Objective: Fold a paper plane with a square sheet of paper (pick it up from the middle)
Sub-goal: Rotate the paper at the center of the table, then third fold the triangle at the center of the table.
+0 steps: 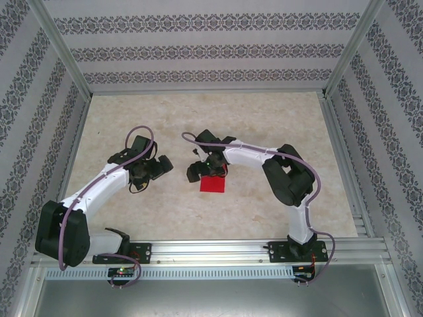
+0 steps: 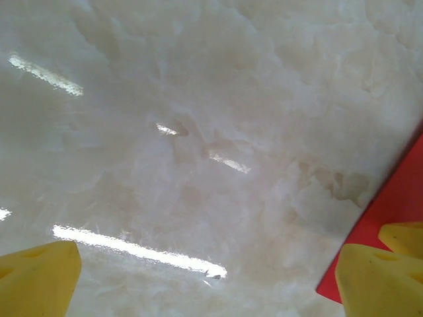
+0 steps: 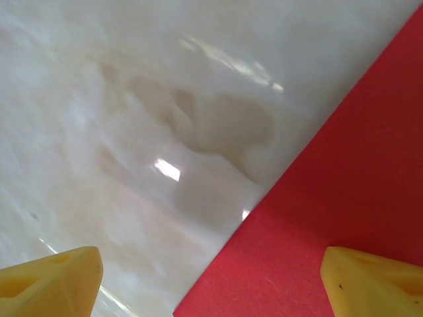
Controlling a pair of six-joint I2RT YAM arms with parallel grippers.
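Observation:
The square sheet of paper (image 1: 213, 184) lies flat on the pale marble-look table, bright red and unfolded, near the middle. My right gripper (image 1: 196, 173) hovers low at its left edge. In the right wrist view this gripper (image 3: 211, 284) is open. One yellow fingertip (image 3: 373, 281) is over the red sheet (image 3: 330, 218) and the other is over bare table. My left gripper (image 1: 158, 169) sits just left of the sheet. It too is open (image 2: 208, 284), with only table between its fingers (image 2: 39, 281). A corner of the red sheet (image 2: 390, 205) shows by its right finger.
The tabletop (image 1: 211, 125) is walled by patterned panels at the back and sides. An aluminium rail (image 1: 218, 251) carrying both arm bases runs along the near edge. Another yellow tip (image 2: 404, 238) shows over the paper at the right edge of the left wrist view.

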